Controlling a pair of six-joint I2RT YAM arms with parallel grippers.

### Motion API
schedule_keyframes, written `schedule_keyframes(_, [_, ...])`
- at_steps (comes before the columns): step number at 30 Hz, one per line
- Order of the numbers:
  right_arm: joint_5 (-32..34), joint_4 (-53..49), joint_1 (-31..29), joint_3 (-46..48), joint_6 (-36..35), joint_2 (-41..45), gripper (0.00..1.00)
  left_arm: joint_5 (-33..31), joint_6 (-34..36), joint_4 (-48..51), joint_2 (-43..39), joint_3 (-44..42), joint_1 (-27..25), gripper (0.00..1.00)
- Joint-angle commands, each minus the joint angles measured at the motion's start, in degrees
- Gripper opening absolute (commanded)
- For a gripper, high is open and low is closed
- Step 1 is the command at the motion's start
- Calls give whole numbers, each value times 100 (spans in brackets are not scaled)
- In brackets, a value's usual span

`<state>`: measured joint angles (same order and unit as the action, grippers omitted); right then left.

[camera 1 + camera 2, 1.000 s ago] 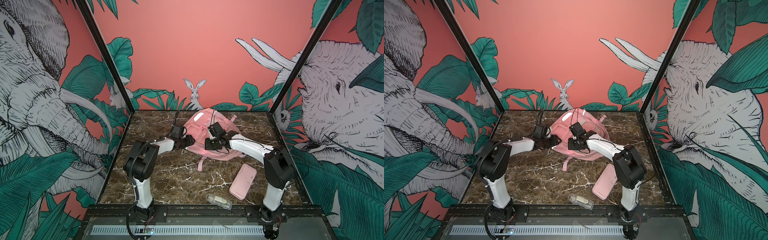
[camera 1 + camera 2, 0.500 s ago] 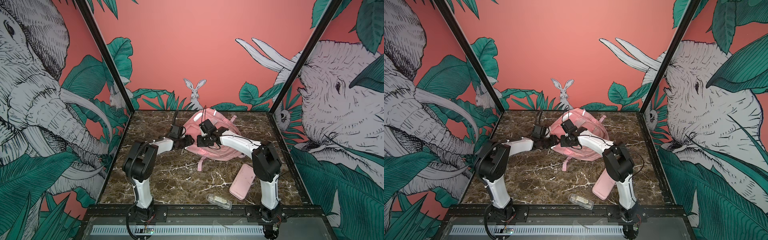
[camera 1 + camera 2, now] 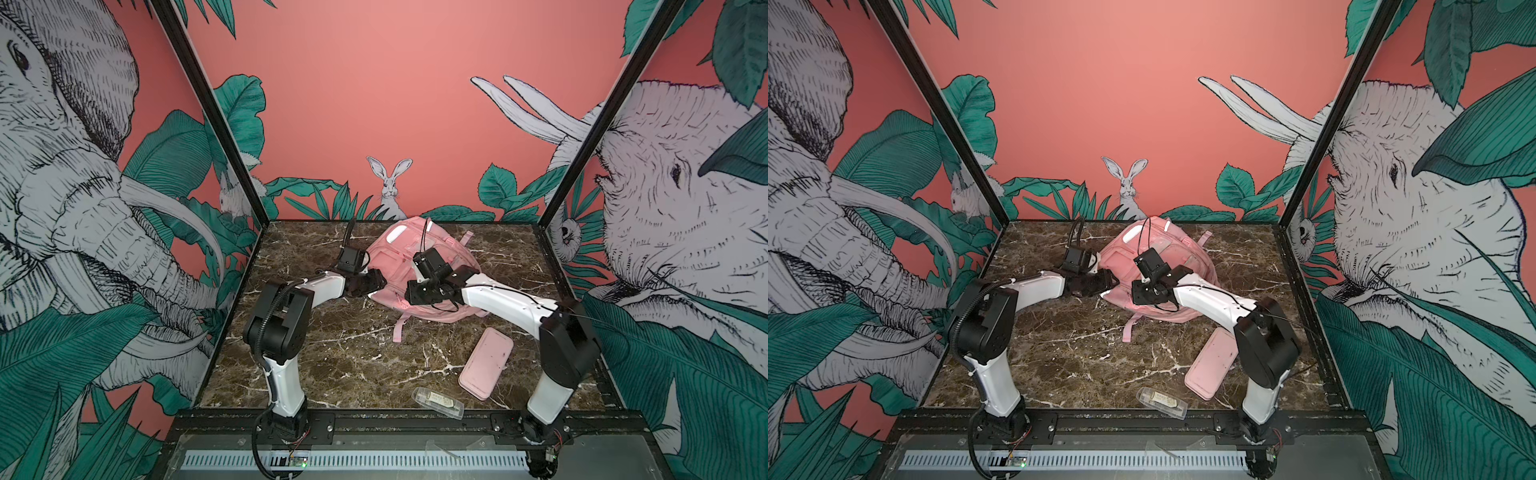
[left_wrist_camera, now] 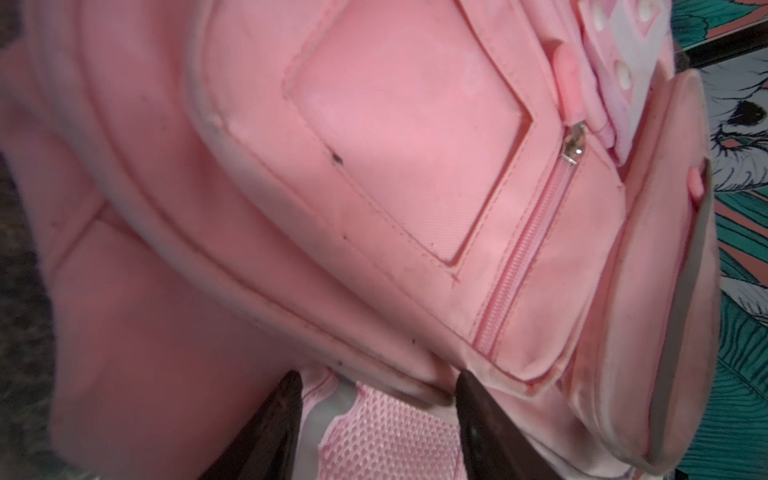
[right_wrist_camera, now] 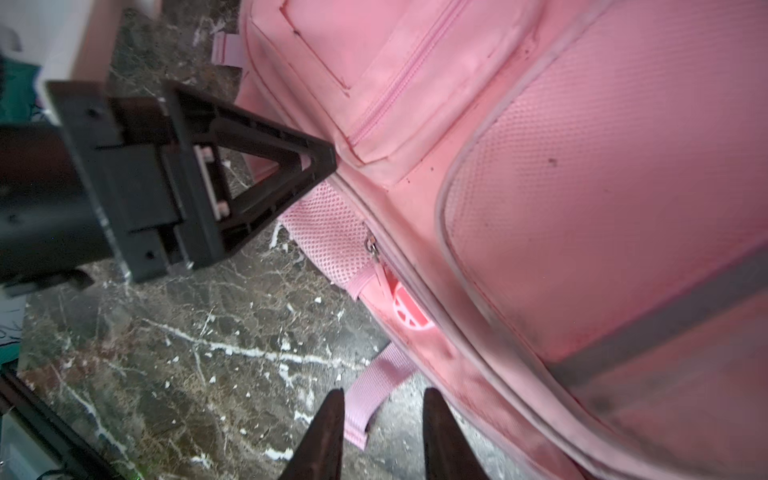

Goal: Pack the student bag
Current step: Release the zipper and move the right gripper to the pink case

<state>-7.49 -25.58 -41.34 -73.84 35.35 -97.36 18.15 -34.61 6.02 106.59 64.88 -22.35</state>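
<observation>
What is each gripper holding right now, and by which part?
The left gripper is part open at the bag's side seam beside the mesh pocket, holding nothing. The right gripper is open, holding nothing.

soft even light, top views sharp, wrist views dimmer, student bag [image 4: 137, 316] blurred near edges

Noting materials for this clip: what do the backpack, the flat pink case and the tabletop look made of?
The student bag: matte woven fabric, likely nylon or polyester; weave, stitched seams and mesh side pocket show. The flat pink case: smooth, stiff-looking, maybe plastic or silicone; too small to tell. The tabletop: brown marble look with white veins; possibly printed laminate.
</observation>
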Motion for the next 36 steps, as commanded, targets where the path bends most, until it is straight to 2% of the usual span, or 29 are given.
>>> schedule_keyframes(1, [246,27,131,533,-33,516,33,-126,235,476,-417,223,34,62])
schedule_keyframes(5, [228,35,496,1211,56,1227,33,-57,391,582,-650,358,29,64])
schedule_keyframes(9, [106,10,952,1845,86,1898,39,-21,864,952,-821,717,-139,69])
schedule_keyframes(16, [60,-460,1469,2316,-2,2776,52,272,1632,1452,-689,1453,-898,74])
schedule_keyframes(21, [94,-553,1709,2804,53,3476,61,448,1936,1452,-650,1598,-1382,76])
schedule_keyframes(26, [128,-689,1962,3324,262,4138,63,847,2054,1382,-513,1640,-1737,79])
schedule_keyframes(36, [286,-932,2007,4124,856,5122,67,1418,2327,1800,221,2000,-2573,81])
